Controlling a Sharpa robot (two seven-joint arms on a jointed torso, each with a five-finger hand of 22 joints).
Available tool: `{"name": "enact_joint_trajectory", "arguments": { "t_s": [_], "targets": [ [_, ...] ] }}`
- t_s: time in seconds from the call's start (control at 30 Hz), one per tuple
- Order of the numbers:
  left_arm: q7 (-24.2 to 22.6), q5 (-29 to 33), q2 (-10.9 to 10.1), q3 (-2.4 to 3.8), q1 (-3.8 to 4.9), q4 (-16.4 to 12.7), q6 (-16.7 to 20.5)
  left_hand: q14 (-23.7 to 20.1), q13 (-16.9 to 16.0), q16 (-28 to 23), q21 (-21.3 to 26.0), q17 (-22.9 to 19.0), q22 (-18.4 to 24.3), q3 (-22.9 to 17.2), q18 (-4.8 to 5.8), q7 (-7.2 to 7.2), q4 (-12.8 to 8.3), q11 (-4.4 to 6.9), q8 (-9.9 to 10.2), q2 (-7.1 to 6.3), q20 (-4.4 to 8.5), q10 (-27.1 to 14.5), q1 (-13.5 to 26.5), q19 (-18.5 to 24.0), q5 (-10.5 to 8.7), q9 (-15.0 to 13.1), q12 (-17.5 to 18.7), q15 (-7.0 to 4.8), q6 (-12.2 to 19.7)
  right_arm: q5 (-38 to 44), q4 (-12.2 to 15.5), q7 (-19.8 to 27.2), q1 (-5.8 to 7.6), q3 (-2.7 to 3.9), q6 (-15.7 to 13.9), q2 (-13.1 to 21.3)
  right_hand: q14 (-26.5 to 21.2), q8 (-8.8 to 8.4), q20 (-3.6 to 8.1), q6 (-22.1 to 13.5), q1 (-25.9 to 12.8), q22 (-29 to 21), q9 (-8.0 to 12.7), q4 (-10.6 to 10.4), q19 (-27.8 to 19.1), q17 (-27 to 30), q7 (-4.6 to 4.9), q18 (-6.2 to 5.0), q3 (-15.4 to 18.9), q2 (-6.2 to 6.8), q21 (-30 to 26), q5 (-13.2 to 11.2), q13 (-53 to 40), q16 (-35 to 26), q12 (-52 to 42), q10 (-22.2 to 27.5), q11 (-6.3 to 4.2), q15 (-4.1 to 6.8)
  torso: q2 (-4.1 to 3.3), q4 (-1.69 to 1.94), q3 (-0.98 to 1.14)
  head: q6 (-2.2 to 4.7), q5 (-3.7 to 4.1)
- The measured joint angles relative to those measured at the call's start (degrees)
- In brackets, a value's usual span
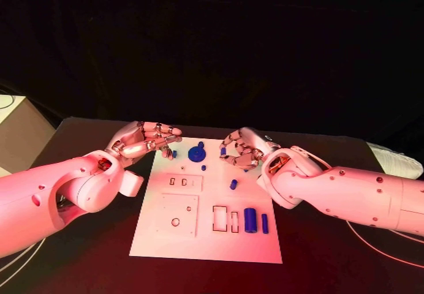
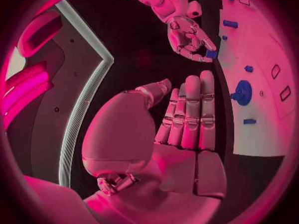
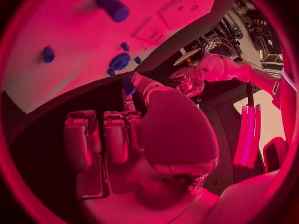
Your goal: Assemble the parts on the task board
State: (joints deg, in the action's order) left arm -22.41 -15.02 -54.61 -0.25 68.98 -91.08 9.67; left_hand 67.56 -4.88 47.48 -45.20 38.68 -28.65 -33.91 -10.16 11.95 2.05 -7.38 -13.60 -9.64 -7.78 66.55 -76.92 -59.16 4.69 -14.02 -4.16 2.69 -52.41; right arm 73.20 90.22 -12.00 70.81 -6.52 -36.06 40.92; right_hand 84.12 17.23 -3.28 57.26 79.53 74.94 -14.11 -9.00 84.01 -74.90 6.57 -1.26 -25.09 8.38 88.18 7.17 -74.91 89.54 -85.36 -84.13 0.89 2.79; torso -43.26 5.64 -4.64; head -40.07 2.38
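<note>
Now: left hand [image 1: 146, 139] empty, fingers loosely curled, over task board [image 1: 205, 242] far-left corner; right hand [image 1: 243, 149] pinching small blue part [image 3: 127, 83] at far edge.

Pretty dim overall, everything behind the worktop [image 1: 336, 153] goes black. The task board [image 1: 208, 239] is by far the brightest spot, lit from overhead. Both wrist views are heavily fisheye, edges bend hard and fade into a dark ring, close fingers [image 2: 190, 114] look soft.

white task board [image 1: 208, 242] on a black table [image 1: 336, 269]; blue parts [image 1: 250, 219]; silver hands on white arms [image 1: 353, 190].
</note>
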Motion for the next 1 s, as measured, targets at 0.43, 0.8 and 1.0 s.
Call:
{"name": "enact_joint_trajectory", "arguments": {
  "t_s": [0.43,0.8,1.0],
  "targets": [
    [1.1,0.0,0.7,-0.12,0.00,0.1,1.5,0.0,0.0,0.0,0.0,0.0,-0.1,0.0,0.00,0.00,0.0,0.00,0.0,0.00,0.21,0.0,0.0,0.2,0.00,0.0,0.0,0.00,0.0,4.9,-0.6,-9.2,-1.59,-1.05,2.4,-9.1,-0.2,0.32,-0.01,-0.1,-0.3,0.0,0.0,0.0,0.0,0.0,-0.11,0.00,0.0,0.31,0.0,-0.1,0.0,0.0,0.2,0.0,0.01,0.19,0.61,-0.23,-0.39,-0.94,-1.32],
    [1.5,0.0,0.8,-0.14,0.00,0.1,1.9,0.0,0.0,0.0,0.0,0.0,0.0,0.0,0.00,0.00,0.0,0.00,0.0,0.00,0.21,0.0,0.0,0.2,0.00,0.0,0.0,0.00,0.0,7.5,-3.7,-12.6,-3.42,-1.39,4.3,-13.3,-0.2,1.64,-0.01,-0.2,-1.1,0.0,0.0,-0.2,0.0,0.0,-0.21,0.00,-0.2,0.60,0.0,-0.1,0.0,0.0,0.8,0.0,0.01,0.19,0.65,-0.23,-0.43,-1.29,-1.92],
    [1.6,0.0,0.9,-0.14,0.00,0.1,2.0,-0.2,-0.1,0.0,0.0,-0.1,-0.1,0.0,0.00,0.00,0.0,0.00,0.0,0.00,0.00,0.0,0.0,0.4,0.00,0.0,0.0,-0.22,0.0,9.2,-4.8,-13.4,-4.47,-1.44,4.6,-14.6,-0.2,1.64,-0.01,-0.3,-1.1,0.0,0.0,-0.2,0.0,0.0,-0.31,0.00,-0.2,0.60,0.0,-0.2,0.0,0.0,0.8,0.0,0.01,0.19,0.56,-0.23,-0.36,-1.61,-2.30]
  ]
}}
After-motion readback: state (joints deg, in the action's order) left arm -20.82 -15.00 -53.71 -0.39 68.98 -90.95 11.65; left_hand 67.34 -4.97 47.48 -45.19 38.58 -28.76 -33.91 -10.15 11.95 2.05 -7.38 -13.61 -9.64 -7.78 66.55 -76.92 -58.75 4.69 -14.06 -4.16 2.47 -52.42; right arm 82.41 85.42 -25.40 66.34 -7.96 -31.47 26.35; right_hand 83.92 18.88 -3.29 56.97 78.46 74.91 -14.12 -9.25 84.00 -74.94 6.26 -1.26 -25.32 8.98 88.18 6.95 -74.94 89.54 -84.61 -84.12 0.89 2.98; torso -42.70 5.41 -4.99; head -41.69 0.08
